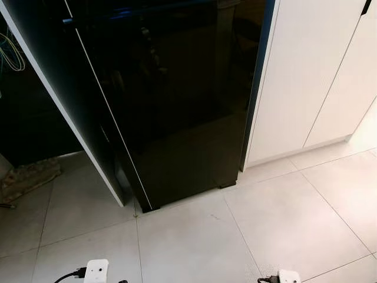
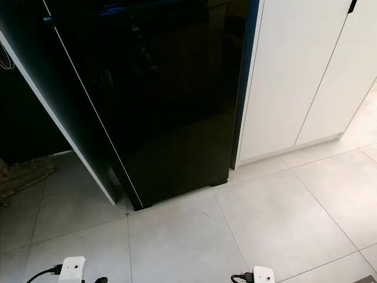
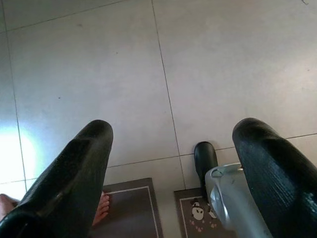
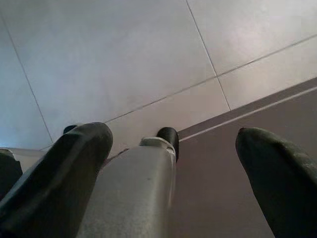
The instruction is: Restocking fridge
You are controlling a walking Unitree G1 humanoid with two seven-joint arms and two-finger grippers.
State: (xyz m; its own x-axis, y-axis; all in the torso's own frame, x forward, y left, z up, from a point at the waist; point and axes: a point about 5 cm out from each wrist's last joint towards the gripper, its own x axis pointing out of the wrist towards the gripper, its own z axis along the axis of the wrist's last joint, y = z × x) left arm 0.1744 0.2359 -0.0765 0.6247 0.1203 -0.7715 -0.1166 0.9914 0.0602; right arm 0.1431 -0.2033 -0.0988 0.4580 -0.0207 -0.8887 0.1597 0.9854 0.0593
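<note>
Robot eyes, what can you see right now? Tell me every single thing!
Fridge: one, glossy black, door shut, straight ahead.
Cabinets: white doors, right of the fridge.
Floor: pale grey tiles, all around.
Small mat: one, patterned, on the floor to the left of the fridge.
Dark mats: two, brown with a pale border, under the robot; one has little animal pictures.
Person's toes: bare, on a dark mat.
Left gripper: two black fingers, wide apart, hanging over the floor.
Right gripper: two black fingers, wide apart, hanging over the floor.

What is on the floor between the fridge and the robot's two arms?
Only bare floor tiles lie before the black fridge, as the left eye view shows.
</note>
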